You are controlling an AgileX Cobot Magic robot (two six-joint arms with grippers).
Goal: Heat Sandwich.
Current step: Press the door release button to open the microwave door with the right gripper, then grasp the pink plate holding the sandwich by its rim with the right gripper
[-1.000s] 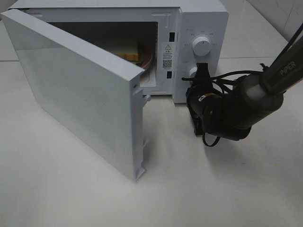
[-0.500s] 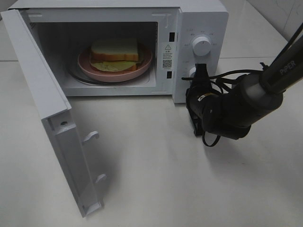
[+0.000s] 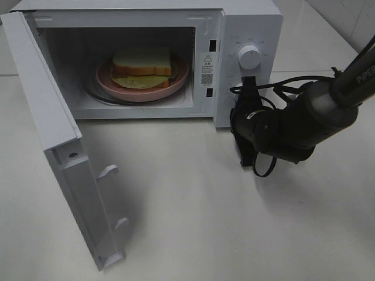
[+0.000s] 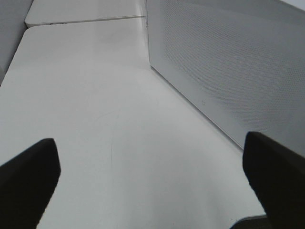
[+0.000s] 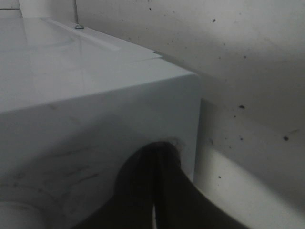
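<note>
A staged test kitchen: a white microwave [image 3: 176, 52] alone on a bare white surface [image 3: 205, 222], tiled wall [image 3: 345, 17] behind it.

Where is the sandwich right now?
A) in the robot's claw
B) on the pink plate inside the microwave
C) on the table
B: the white-bread sandwich with yellow filling sits on the round pink plate inside the open white microwave.

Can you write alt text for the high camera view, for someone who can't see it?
A white microwave stands with its door wide open, showing a sandwich on a pink plate inside. From the right, a black robot arm holds its shut claw at the control panel, below the upper knob.
</note>
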